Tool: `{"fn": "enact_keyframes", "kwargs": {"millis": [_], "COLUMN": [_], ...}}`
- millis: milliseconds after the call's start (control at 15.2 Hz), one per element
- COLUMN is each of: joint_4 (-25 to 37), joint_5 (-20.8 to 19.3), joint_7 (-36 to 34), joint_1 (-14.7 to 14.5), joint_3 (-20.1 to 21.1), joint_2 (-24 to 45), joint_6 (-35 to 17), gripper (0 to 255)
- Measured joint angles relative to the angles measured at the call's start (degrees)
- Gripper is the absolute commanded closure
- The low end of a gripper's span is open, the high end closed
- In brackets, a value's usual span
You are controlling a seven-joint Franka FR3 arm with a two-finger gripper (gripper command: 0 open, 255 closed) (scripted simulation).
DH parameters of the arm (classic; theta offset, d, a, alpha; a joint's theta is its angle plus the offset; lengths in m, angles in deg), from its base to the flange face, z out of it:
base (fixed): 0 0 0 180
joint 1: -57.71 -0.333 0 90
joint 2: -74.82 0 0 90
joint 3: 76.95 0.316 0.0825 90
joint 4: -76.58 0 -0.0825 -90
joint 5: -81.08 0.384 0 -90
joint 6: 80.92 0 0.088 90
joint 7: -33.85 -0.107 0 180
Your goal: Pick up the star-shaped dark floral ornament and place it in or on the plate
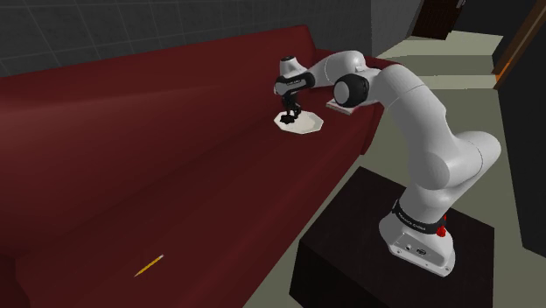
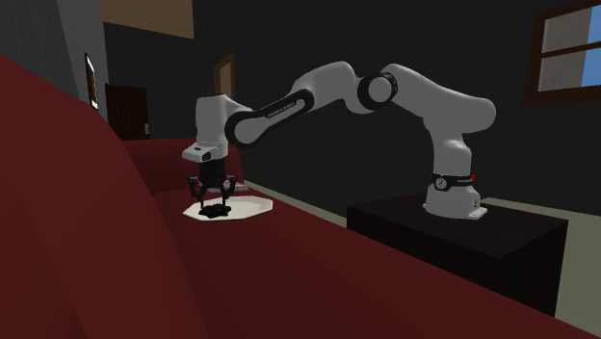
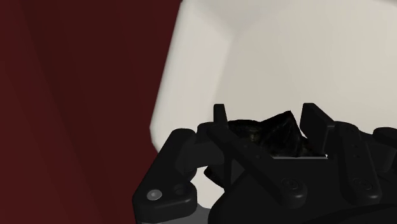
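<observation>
ornament (image 3: 264,130): dark, spiky and jagged, glossy facets, and it's lying on the plate, right under the claw.
plate (image 1: 311,128): white, flat, eight-sided, matte; it sits on the far end of the seat.
claw (image 3: 266,113): all black and open, fingers standing apart either side of the ornament, pointing straight down at the plate.
arm (image 1: 420,114): white shells, dark joints, rising from the stand, elbow bent, reaching out flat over the cushion with the wrist turned down.
sofa (image 1: 131,157): deep red, smooth, long seat and back.
pencil (image 1: 149,265): thin, yellow, on the near seat, well apart from the plate.
stand (image 1: 350,254): dark box on the right.
</observation>
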Motion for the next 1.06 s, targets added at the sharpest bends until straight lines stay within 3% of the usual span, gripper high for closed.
{"fn": "enact_keyframes", "kwargs": {"millis": [858,1056], "joint_4": [-0.5,-10.8], "joint_5": [0.4,0.1], "joint_7": [1.1,1.7], "joint_1": [-0.1,1.7], "joint_3": [0.3,0.3], "joint_2": [-5.7,-12.2], "joint_6": [5.1,1.0], "gripper": [255,255]}}
